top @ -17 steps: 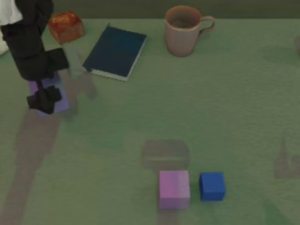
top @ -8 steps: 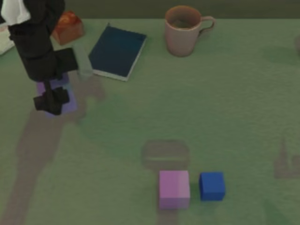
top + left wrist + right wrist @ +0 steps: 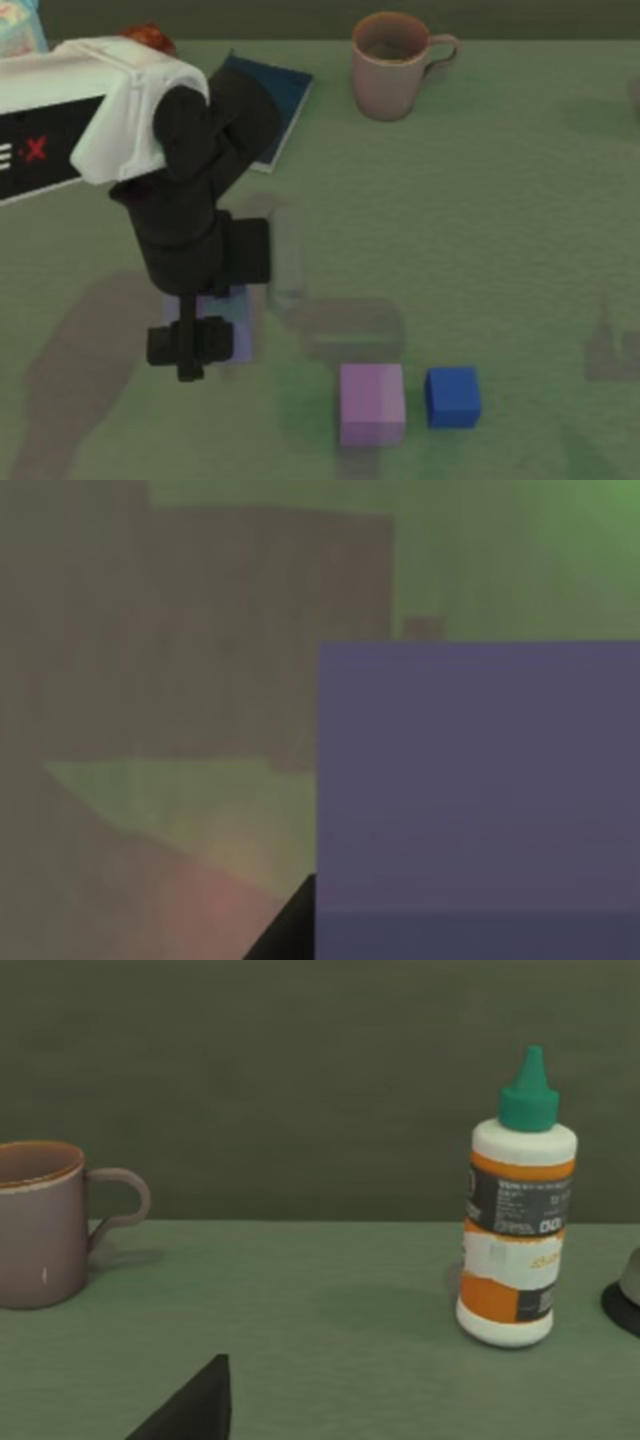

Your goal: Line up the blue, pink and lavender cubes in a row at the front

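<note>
Clamped on the lavender cube [image 3: 232, 325], my left gripper [image 3: 188, 344] hung over the front-left part of the green table [image 3: 500, 220], the cube (filling much of the left wrist view) raised off the cloth. To its right the pink cube [image 3: 372, 402] and the blue cube [image 3: 452, 396] sat just beside each other at the front, apart. Farther back stood a mug [image 3: 390, 65]; the right arm was out of the top view.
</note>
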